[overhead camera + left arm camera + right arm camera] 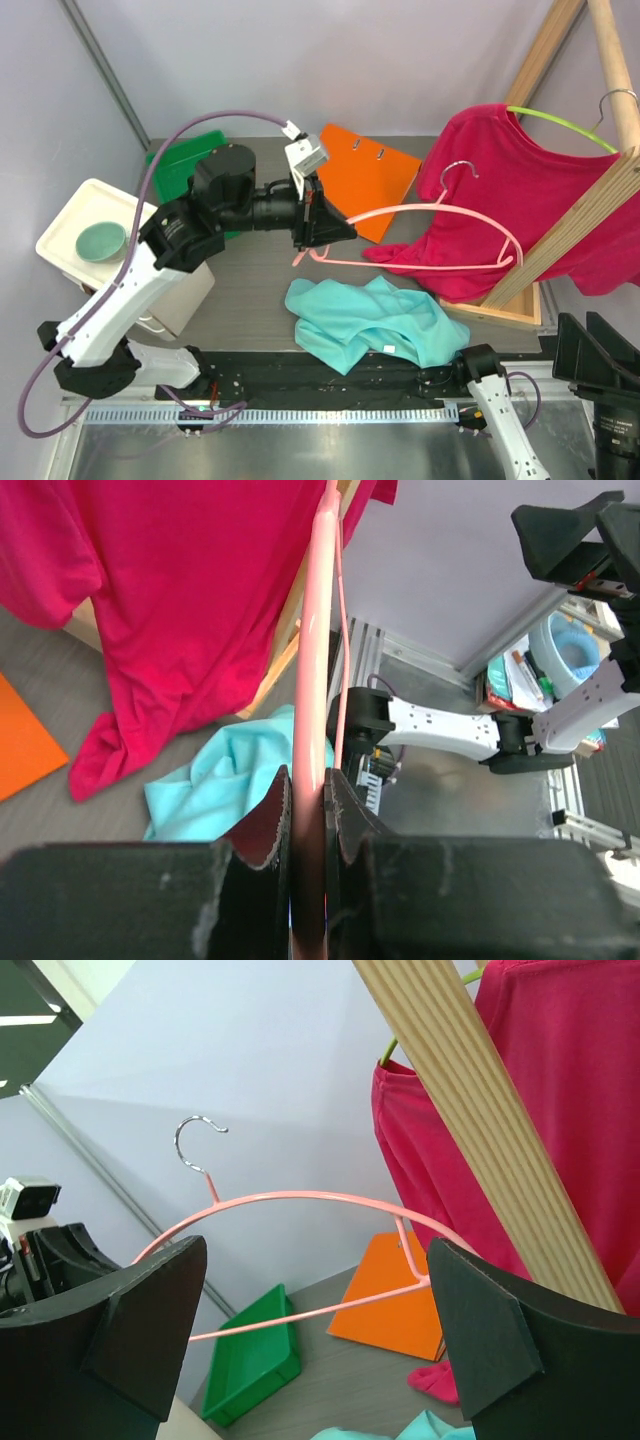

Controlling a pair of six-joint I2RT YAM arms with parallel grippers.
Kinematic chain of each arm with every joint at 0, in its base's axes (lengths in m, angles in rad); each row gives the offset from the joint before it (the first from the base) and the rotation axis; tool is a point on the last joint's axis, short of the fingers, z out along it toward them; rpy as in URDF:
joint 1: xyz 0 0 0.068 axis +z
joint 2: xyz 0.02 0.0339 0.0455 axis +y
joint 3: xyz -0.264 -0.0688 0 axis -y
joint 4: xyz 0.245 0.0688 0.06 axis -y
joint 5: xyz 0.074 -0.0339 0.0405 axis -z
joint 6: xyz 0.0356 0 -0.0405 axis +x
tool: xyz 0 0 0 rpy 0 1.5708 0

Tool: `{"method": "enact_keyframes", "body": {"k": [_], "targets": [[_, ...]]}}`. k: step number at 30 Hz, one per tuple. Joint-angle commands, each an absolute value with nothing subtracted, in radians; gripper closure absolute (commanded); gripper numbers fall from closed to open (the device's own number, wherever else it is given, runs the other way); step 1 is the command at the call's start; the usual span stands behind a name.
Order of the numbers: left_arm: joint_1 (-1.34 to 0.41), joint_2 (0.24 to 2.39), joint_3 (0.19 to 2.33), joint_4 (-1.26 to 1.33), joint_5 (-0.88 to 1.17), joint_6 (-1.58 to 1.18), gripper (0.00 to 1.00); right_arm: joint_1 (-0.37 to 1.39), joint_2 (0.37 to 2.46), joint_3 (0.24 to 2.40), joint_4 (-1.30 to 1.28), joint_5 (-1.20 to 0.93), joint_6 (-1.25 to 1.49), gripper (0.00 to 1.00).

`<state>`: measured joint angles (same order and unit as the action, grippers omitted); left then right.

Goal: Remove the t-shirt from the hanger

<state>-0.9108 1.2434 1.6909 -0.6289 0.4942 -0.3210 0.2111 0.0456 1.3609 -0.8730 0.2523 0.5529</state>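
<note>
**A:** Start from the top camera. Where is the shirt?

**B:** The teal t-shirt (370, 320) lies crumpled on the desk (250, 290), near the front edge, between the two arm bases. The pink hanger (410, 209) is bare and held level above the desk, well above the shirt.

**A:** Who holds it?

**B:** The left gripper (345, 232). Its jaws are clenched on the hanger's left end. The hanger's right end crosses in front of a red t-shirt (530, 200), which hangs from a green hanger (560, 128) on a wooden rack (580, 215). I cannot tell if the pink wire touches the red cloth.

**A:** Anything else on the desk?

**B:** An orange folder (365, 170) behind the gripper, a green bin (175, 165) at the back left, and a white box (75, 215) with a bowl (101, 240) on top at the left edge.

**A:** Now the left wrist.

**B:** The pink wire runs straight up out of the clenched jaws, pinched between the two pads. Past them the teal shirt lies flat on the desk, apart from the hanger. The red shirt fills the upper left, its lower hem resting on the desk.

**A:** And the right wrist?

**B:** The right gripper (320, 1320) has its jaws released, spread wide with nothing between them. Framed in the gap, farther off, is the bare pink hanger with its metal hook pointing up. The rack's beam and the red shirt sit at the right. A sliver of teal shows at the bottom edge.
</note>
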Motion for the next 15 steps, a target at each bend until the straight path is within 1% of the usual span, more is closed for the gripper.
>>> {"method": "enact_keyframes", "body": {"k": [1, 3, 5, 6, 8, 11, 15], "targets": [[-0.877, 1.333, 1.862, -0.672, 0.621, -0.225, 1.0, 0.213, 0.094, 1.396, -0.922, 0.282, 0.508, 0.03], [-0.876, 1.393, 1.958, -0.698, 0.618, -0.198, 1.0, 0.213, 0.098, 1.405, -0.931, 0.282, 0.506, 0.03], [-0.871, 1.44, 2.044, -0.816, 0.557, -0.125, 1.0, 0.212, 0.106, 1.417, -0.937, 0.281, 0.499, 0.03], [-0.864, 1.475, 2.118, -0.836, 0.566, -0.109, 1.0, 0.213, 0.11, 1.422, -0.942, 0.279, 0.499, 0.03], [-0.838, 1.494, 2.143, -0.824, 0.65, -0.095, 1.0, 0.212, 0.12, 1.433, -0.942, 0.273, 0.494, 0.03], [-0.81, 1.541, 2.213, -0.85, 0.71, -0.049, 1.0, 0.213, 0.135, 1.436, -0.943, 0.261, 0.491, 0.03], [-0.762, 1.588, 2.247, -0.746, 0.87, -0.086, 1.0, 0.213, 0.152, 1.434, -0.937, 0.233, 0.497, 0.03]]}}
